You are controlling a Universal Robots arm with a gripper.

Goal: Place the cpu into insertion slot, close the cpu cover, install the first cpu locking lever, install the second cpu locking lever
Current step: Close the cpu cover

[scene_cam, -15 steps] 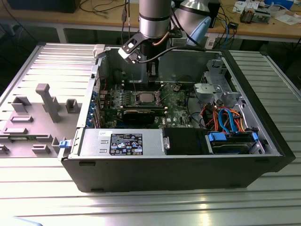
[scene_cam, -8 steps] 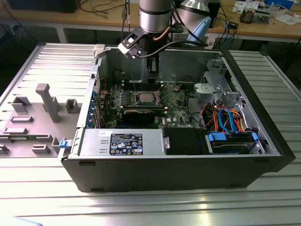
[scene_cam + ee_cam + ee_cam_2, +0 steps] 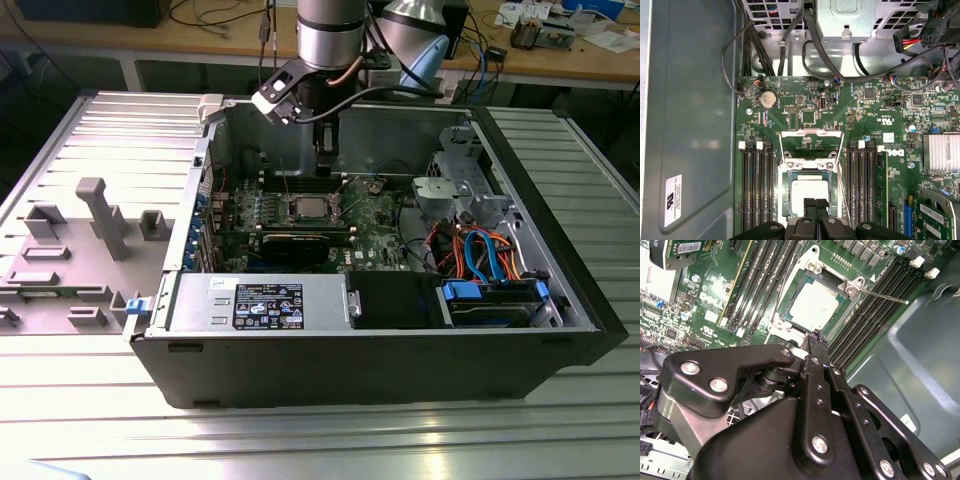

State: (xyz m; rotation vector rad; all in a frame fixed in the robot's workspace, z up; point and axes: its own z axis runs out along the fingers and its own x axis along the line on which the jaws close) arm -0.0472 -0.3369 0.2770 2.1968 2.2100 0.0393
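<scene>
Now: small square cpu (image 3: 808,189), dull silver top, lies in the metal-rimmed square insertion slot (image 3: 786,176) of the green motherboard (image 3: 805,107). Thin grey metal windowed cpu cover (image 3: 810,134) stands raised, open, at the slot's hinge side. Black gripper (image 3: 815,206) hovers just over the cpu's edge, fingers pressed together, holding nothing. Exterior view: gripper at 12 o'clock of the cpu, inside the open black computer case (image 3: 350,360) on the ribbed aluminium worktop (image 3: 300,440).

In the first wrist view the claw (image 3: 815,201) hides one edge of the cpu (image 3: 809,188). The picture's edge cuts its body.
</scene>
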